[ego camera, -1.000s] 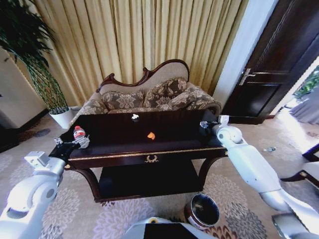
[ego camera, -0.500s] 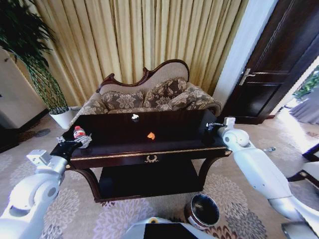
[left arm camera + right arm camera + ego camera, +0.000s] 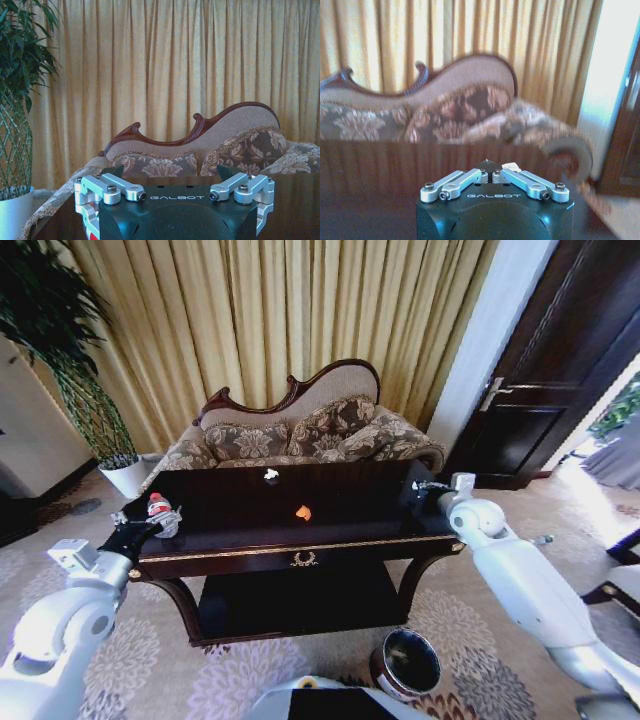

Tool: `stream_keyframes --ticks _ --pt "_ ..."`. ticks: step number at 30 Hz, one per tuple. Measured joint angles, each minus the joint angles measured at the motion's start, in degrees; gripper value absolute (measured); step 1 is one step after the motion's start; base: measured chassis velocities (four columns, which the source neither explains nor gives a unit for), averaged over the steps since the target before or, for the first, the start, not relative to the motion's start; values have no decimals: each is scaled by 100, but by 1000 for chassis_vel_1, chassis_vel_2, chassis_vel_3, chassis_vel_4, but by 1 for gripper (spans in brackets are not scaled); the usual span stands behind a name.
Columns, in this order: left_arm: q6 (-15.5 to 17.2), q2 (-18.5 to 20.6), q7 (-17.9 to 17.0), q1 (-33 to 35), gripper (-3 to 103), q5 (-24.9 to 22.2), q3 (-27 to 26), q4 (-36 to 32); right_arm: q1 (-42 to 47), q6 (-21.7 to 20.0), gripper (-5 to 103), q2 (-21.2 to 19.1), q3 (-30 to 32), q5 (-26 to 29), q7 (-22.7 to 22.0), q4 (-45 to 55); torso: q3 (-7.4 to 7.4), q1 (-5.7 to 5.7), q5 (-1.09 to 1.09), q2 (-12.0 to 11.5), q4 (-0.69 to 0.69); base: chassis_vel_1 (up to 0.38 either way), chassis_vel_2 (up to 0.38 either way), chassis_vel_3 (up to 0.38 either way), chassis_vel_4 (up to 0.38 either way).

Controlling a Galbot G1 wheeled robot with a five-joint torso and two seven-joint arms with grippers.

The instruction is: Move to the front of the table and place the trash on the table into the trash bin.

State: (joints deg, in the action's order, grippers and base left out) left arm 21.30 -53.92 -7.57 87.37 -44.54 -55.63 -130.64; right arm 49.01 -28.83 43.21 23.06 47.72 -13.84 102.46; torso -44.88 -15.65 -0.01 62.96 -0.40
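Trash sits on table (image 3: 250, 530): plastic bottle (image 3: 160, 512) with red cap at left end, orange scrap (image 3: 303, 511) in middle, white paper wad (image 3: 271, 474) near back edge. Trash bin (image 3: 408, 663) stands on floor, front right, below table. Left gripper (image 3: 135, 531) right by bottle, fingers spread wide, nothing held. Right gripper (image 3: 420, 486) over right end of table, fingers pinched together, small white scrap at their tips. Step looks like: lift white scrap off table with right gripper. Next move needs right gripper over trash bin, then open.
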Motion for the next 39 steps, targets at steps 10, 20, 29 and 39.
stream_keyframes --ticks 10,20,29,39 --pt "-15 -148 82 -81 100 59 115 43 1487 387 0 -154 1097 -106 -51 1377 0 1 0 0 -1 0 0 0 0" --pt "-18 -176 83 -157 100 61 159 53 2255 448 0 50 1370 -177 -214 2012 0 1 1 0 0 0 0 0 0" --pt "-23 -179 98 -183 100 51 142 92 2481 473 0 188 1356 -275 -263 2203 -1 -1 1 -1 0 43 -45 -51 54" --pt "-25 -144 101 -214 100 43 148 95 2563 509 0 254 1369 -302 -238 2212 1 2 1 0 0 166 -169 -176 161"
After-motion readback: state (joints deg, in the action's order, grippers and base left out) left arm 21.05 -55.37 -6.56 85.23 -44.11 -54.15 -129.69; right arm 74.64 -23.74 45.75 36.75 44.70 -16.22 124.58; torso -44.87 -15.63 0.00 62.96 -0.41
